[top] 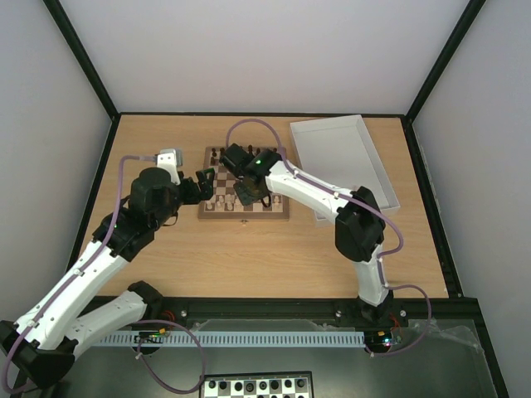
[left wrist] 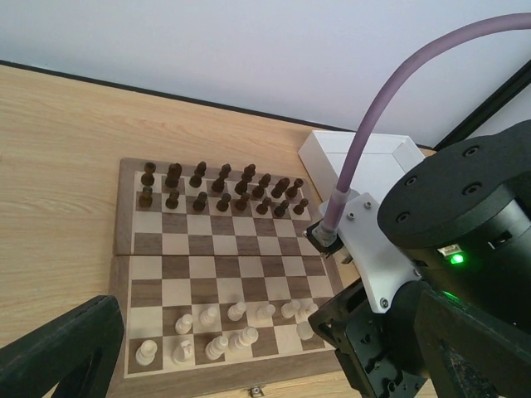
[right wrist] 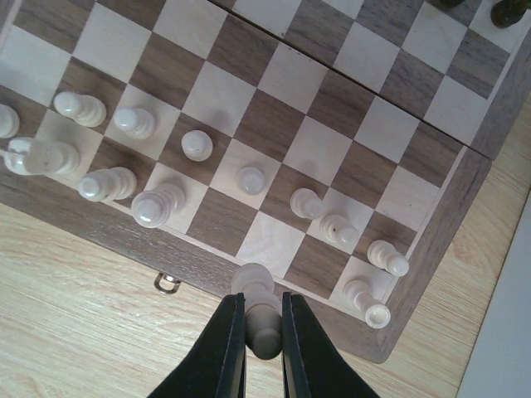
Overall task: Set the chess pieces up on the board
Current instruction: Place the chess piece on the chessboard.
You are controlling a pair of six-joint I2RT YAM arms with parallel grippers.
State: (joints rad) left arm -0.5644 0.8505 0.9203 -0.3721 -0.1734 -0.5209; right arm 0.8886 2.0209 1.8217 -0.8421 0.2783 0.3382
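Note:
The wooden board (top: pixel 246 213) lies mid-table. Several pale chess pieces (left wrist: pixel 217 332) stand on its two near rows, seen from above in the right wrist view (right wrist: pixel 149 207). My right gripper (right wrist: pixel 264 308) is shut on one pale chess piece (right wrist: pixel 257 286), held just above the board's near border (right wrist: pixel 116 228), close to an empty pale square in the last row. In the top view this right gripper (top: pixel 251 193) hovers over the board's near half. My left gripper (top: pixel 204 184) stands open and empty at the board's left edge; one of its fingers (left wrist: pixel 66 348) shows at the bottom left.
Dark brown pieces (left wrist: pixel 220 186) fill the board's two far rows. A white rectangular tray (top: pixel 344 162) lies right of the board. The right arm's wrist (left wrist: pixel 465 240) fills the right of the left wrist view. A black-and-white board (top: pixel 257 385) sits below the table's front edge.

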